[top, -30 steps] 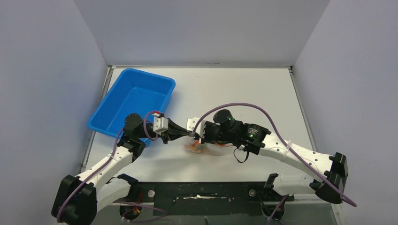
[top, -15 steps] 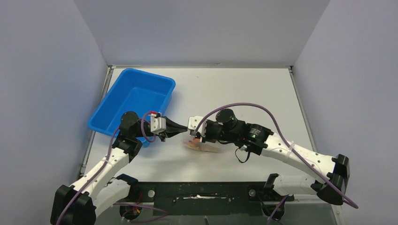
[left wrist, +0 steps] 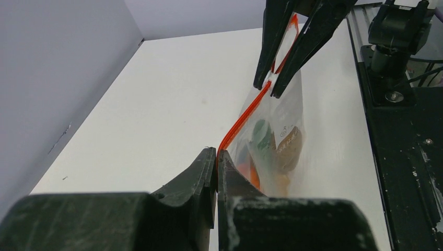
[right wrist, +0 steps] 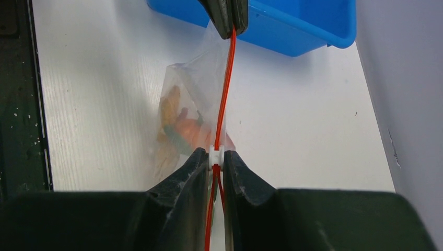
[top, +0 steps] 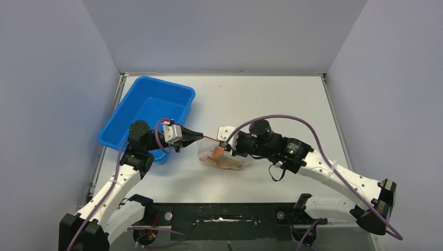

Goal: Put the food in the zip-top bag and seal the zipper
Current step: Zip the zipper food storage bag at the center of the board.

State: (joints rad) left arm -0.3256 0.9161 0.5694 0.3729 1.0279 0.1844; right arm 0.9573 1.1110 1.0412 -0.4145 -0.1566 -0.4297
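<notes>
1. Left tool (left wrist: 216,154) (top: 200,137): jaws closed, pinching the near end of the zipper (left wrist: 243,117) (top: 211,139).
2. Right tool (right wrist: 216,158) (top: 223,147): jaws clamped on the white slider (right wrist: 216,152) that rides on the zipper.
3. Key relation: the zipper's long axis runs straight from one tool to the other, pulled taut, left to right in the top view. The left tool anchors and the right tool has the slider, so the right arm makes the move.
4. In the right wrist view the strip is a single line between the tools and splits in two behind the slider. I judge the remaining travel runs along that axis, away from the left tool.
5. Zip-top bag (top: 237,162) (right wrist: 183,78) hangs under the strip between the tools. Its bottom appears to touch the tabletop (top: 282,104).
6. Food (left wrist: 290,149) (top: 218,157) is inside the bag, low down.
7. Count: two tools, one bag, one zipper, one slider, one blue tray (top: 151,79) just behind the left tool. Food shows green, brown and orange pieces, at least three. The exact count is unclear through the plastic.
</notes>
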